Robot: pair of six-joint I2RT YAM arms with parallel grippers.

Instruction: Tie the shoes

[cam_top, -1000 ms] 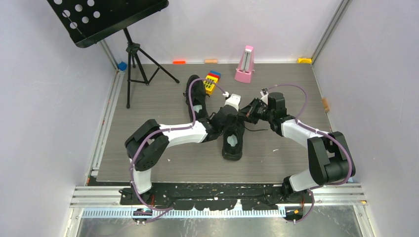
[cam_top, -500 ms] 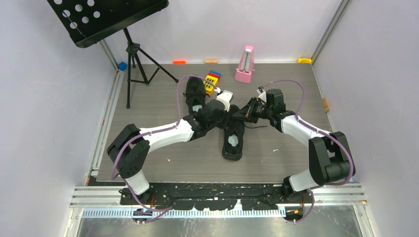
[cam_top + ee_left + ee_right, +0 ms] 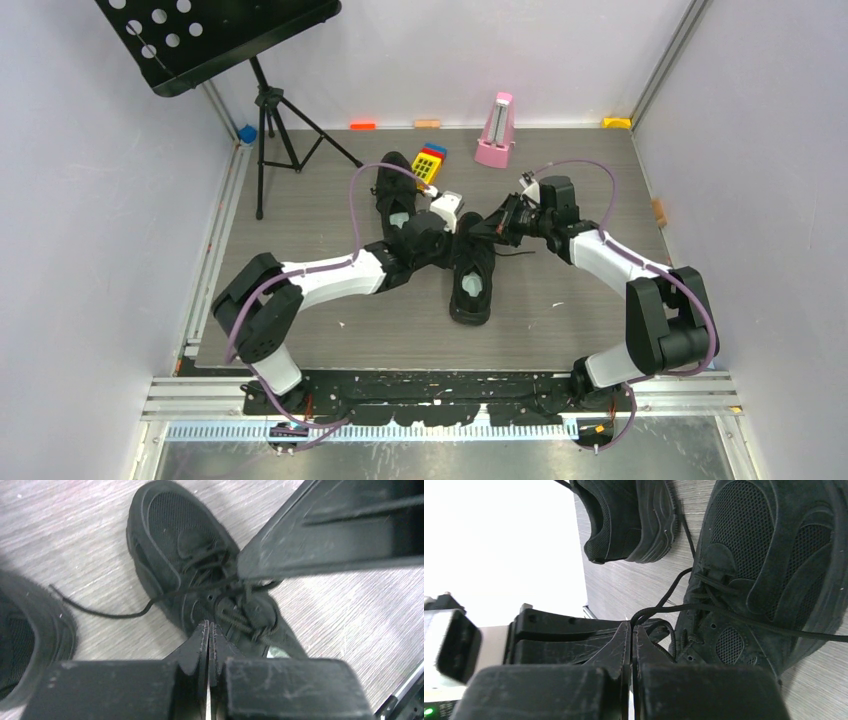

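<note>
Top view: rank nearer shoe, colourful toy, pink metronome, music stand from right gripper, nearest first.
From the right gripper:
1. Nearer shoe, directly beneath; its lace is pinched.
2-3. Colourful toy, back-left, and pink metronome, straight back: too close to call.
4. Music stand, far left corner.

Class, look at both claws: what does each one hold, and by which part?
Right claw pinches a lace of the nearer shoe, close to its eyelets. Left claw is shut against those laces; any grip cannot be told.
</note>
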